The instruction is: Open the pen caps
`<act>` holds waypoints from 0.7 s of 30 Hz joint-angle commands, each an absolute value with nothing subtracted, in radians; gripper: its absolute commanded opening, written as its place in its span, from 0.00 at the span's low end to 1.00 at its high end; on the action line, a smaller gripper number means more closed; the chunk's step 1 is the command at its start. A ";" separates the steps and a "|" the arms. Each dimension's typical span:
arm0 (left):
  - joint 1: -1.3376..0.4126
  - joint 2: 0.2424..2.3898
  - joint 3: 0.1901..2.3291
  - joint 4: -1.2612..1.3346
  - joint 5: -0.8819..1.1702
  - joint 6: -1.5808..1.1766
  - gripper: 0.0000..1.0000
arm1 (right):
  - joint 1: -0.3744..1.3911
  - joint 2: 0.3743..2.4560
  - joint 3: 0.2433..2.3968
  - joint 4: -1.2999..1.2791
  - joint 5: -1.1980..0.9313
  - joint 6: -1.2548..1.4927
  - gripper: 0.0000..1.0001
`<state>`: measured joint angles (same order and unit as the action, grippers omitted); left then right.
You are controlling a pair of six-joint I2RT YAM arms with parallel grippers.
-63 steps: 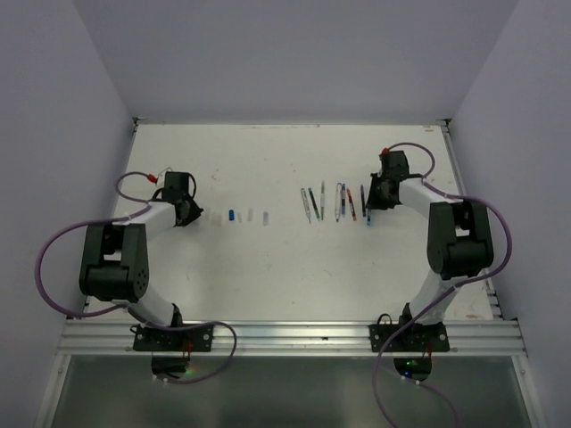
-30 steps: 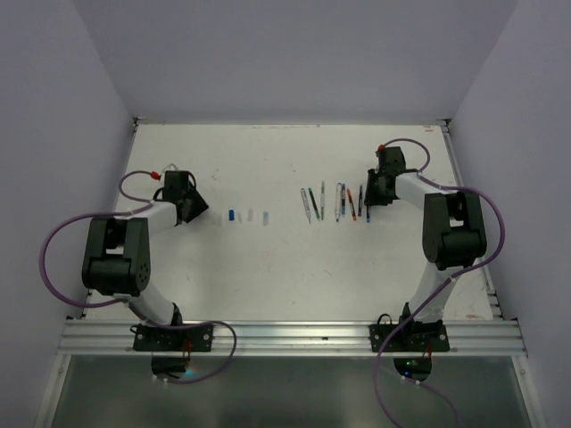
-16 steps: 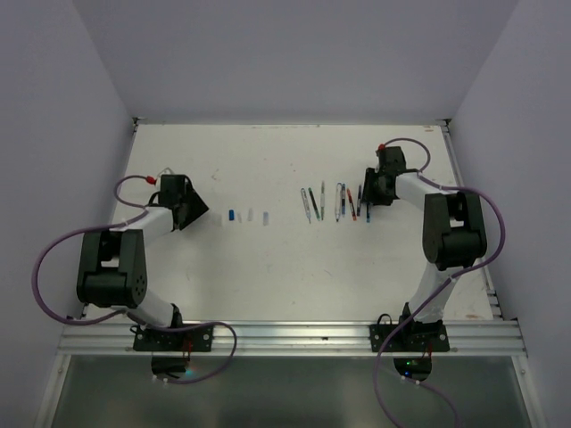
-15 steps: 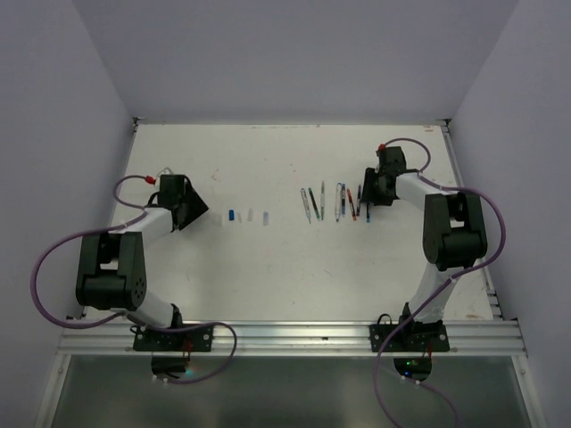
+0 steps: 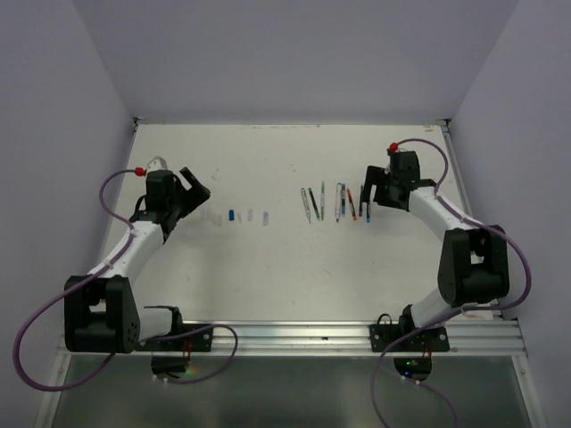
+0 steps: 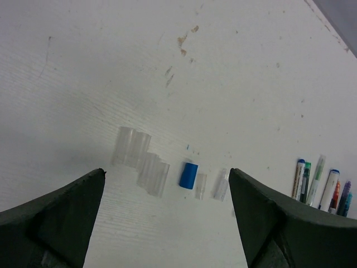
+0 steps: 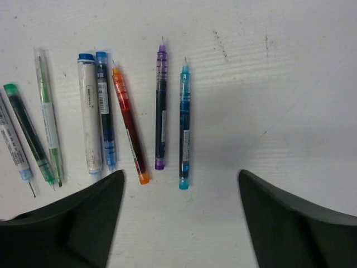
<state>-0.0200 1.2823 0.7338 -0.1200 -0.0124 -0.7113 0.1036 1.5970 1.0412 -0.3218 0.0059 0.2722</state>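
Several pens (image 7: 160, 109) lie side by side on the white table, uncapped, some tips pointing away; the teal pen (image 7: 184, 125) is the rightmost. My right gripper (image 7: 180, 174) hovers open just short of their near ends, holding nothing. In the top view the pens (image 5: 337, 202) sit left of my right gripper (image 5: 368, 194). The pen caps lie in a loose row: clear caps (image 6: 153, 173), a blue cap (image 6: 188, 175) and two more clear caps (image 6: 221, 184). My left gripper (image 6: 167, 171) stands open above them, empty. From the top the blue cap (image 5: 232, 216) lies right of my left gripper (image 5: 198, 192).
Small brown specks (image 6: 187, 44) mark the table beyond the caps. The table's raised metal edge (image 5: 464, 192) runs close behind the right arm. Purple cables (image 5: 111, 183) loop from both wrists.
Both grippers have opened wide. The left arm has lifted and pulled back from the caps; the right arm has drawn slightly right of the pens.
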 commanded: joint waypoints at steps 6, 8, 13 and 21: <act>-0.069 1.212 0.712 -0.023 0.127 -0.706 1.00 | 0.101 1.421 0.946 -0.374 0.037 0.261 0.98; -0.118 1.215 0.715 -0.017 0.135 -0.713 1.00 | 0.101 1.387 0.931 -0.402 0.038 0.270 0.99; -0.245 1.192 0.701 0.060 0.130 -0.741 1.00 | 0.103 1.289 0.859 -0.423 0.005 0.302 0.99; -0.321 1.102 0.562 0.201 0.282 -0.779 1.00 | 0.153 1.112 0.757 -0.502 -0.084 0.293 0.99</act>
